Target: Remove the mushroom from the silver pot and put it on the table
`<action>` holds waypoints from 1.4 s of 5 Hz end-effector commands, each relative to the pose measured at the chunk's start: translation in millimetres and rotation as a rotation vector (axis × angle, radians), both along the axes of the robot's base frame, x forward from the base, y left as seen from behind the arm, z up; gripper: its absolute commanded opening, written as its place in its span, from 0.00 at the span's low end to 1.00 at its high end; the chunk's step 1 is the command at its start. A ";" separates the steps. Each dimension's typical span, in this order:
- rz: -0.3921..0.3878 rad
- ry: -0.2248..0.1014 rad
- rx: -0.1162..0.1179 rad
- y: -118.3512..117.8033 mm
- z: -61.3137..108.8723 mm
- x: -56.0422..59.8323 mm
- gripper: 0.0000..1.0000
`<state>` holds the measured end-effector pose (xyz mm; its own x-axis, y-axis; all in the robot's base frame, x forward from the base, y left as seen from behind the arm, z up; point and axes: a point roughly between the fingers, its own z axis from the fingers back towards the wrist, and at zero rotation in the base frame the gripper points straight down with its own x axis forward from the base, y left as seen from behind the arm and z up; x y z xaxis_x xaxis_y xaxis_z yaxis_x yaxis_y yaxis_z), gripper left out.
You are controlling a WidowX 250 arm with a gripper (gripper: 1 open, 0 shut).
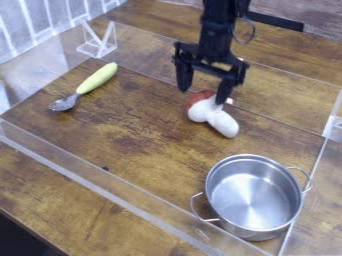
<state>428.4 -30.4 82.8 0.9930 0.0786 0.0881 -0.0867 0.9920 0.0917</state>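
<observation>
The mushroom [214, 114] lies on its side on the table [134, 120], its reddish cap pointing up-left and its thick white stem down-right. The silver pot [253, 195] stands at the front right with nothing inside it. My gripper [205, 86] hangs open just above and slightly left of the mushroom's cap, holding nothing; one black finger [226, 91] is right over the cap.
A small grey spoon [64, 102] with a yellow handle lies at the left. A clear plastic wall [120, 195] runs across the front and along the right side. A clear stand [96, 40] sits at the back left.
</observation>
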 end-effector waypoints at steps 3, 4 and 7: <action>-0.055 -0.111 -0.012 32.7 47.6 8.9 1.00; -0.087 -0.084 -0.015 39.8 27.6 13.5 1.00; -0.075 -0.073 -0.019 59.5 11.6 19.3 1.00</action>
<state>441.3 19.1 69.0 0.9957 -0.0122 0.0920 0.0063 0.9980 0.0636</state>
